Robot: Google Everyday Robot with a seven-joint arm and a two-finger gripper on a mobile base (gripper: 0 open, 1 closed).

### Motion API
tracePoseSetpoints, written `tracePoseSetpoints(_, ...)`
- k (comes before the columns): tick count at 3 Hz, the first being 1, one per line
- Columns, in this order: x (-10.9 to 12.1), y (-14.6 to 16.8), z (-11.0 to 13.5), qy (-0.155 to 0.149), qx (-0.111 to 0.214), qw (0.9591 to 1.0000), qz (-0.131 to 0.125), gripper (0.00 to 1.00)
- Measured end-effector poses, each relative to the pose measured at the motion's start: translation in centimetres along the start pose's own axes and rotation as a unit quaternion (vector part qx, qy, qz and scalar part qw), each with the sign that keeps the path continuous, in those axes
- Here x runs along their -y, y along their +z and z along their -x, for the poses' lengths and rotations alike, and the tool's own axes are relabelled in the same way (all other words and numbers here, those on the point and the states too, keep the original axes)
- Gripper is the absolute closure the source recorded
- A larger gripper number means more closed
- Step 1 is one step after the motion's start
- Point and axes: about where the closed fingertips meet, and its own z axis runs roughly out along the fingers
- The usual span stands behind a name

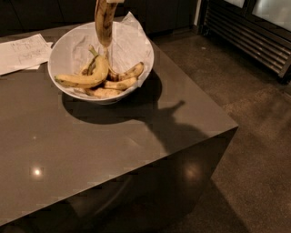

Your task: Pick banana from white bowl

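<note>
The banana [104, 20], long, yellow with heavy brown streaks, hangs upright in the air above the back of the white bowl [136, 45], its lower tip just over the fruit inside. My gripper [112, 1] shows only as a pale sliver at the top edge, holding the banana's upper end; the rest of it is out of view. In the bowl lie a cleaner long yellow banana [84, 78] and some short stubby bananas [120, 78] on white paper lining.
The bowl stands at the back of a dark glossy table [91, 145]. A handwritten white paper sheet [22, 52] lies at the back left. The table's right edge drops to a dark floor [254, 136]; a slatted metal unit [250, 36] stands at the far right.
</note>
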Motion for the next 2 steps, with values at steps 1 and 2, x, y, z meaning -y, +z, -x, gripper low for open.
tracePoseSetpoints(1,-0.6,-0.6,0.4,0.001,0.002,1.0000,0.004,1.00)
tracePoseSetpoints(2,-2.4,-2.7,0.3,0.009,-0.022,0.9997,-0.008,1.00)
